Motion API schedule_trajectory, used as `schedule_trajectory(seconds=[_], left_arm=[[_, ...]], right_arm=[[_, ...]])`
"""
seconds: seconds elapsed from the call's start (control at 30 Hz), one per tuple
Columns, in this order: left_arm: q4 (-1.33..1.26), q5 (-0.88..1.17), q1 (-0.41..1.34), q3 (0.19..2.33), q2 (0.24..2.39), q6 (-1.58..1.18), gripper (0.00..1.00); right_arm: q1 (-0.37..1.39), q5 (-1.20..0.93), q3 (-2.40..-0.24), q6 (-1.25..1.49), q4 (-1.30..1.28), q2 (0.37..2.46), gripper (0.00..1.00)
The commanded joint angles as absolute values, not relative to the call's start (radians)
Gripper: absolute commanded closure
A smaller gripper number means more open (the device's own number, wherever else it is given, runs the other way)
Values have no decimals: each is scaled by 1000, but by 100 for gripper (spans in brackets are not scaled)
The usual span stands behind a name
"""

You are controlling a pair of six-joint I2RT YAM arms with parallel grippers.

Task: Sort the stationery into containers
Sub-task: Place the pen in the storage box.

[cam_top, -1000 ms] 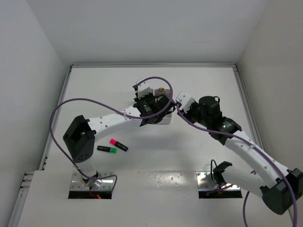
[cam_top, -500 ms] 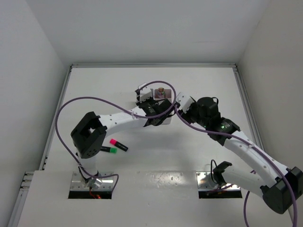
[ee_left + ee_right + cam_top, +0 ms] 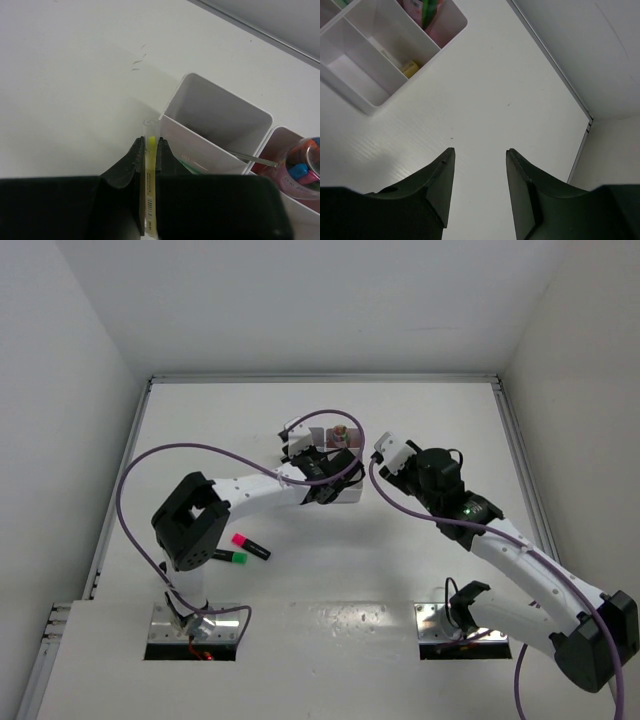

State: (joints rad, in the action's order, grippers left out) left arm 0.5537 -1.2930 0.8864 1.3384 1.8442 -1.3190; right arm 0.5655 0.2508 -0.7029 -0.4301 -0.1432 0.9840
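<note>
No readable text in any view. The yellow pen (image 3: 150, 182) clamped in the left gripper (image 3: 149, 146) has a tiny barcode-like print, at 6 o'clock in the wrist view, too blurred to read.

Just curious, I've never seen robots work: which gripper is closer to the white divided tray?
Left. The left gripper, shut on a yellow pen, is right at the tray; the right gripper, open, hangs over the table beside it.

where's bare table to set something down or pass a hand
Bare: far left, between left rail and the white plastic organiser tray; far right, between tray and right rail; near middle, right of the pink-capped highlighter and green-capped highlighter. Crowded: at the tray, where left gripper, holding a yellow pen, and right gripper sit.
</note>
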Motion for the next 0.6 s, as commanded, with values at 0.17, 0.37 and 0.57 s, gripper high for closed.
schedule_trajectory(seconds=[0.17,0.37,0.57], left_arm=[[561,-1269,885,1318,1874,-1384,100],[571,-1259,894,1318,1875,-1402,95],[591,-1249,903,1308,1875,-1420,69]], right_arm=[[568,288,-696,-439,-81,982,54],[558,288,-696,-439,-81,982,54],[549,288,-696,-439,-91,971,50]])
